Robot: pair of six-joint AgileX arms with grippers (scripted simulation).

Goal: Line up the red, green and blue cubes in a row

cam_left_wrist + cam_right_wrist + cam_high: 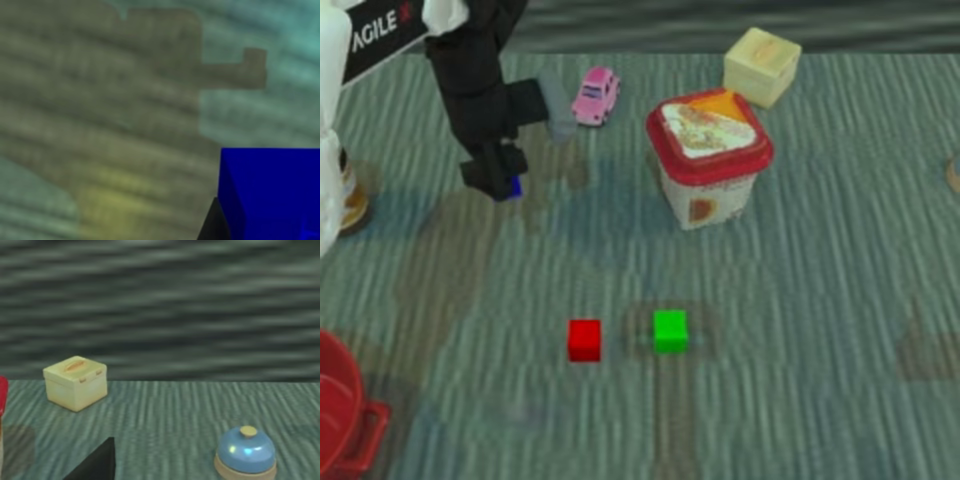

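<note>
My left pincer hangs toward ten o'clock on the counter, its fingers clamped around the blue cube, of which only a sliver shows beside the dark fingertips from above. In my left wrist view the blue cube fills the corner of the picture, with one dark finger against its side, and the arm's shadow lies on the counter below, so the cube appears lifted off the surface.

The red cube and the green cube sit side by side near six o'clock, a little apart, the red one toward nine o'clock of the green, both flat on the counter.

A red-lidded white tub stands just past centre toward twelve o'clock, a cream box at one o'clock behind it, and a pink toy car at eleven o'clock, near my left arm. A red pot sits at the eight o'clock edge.

My right arm is parked outside the top view; its wrist view takes in the cream box and a blue bell, and whether its pincer is open or closed I cannot tell.
</note>
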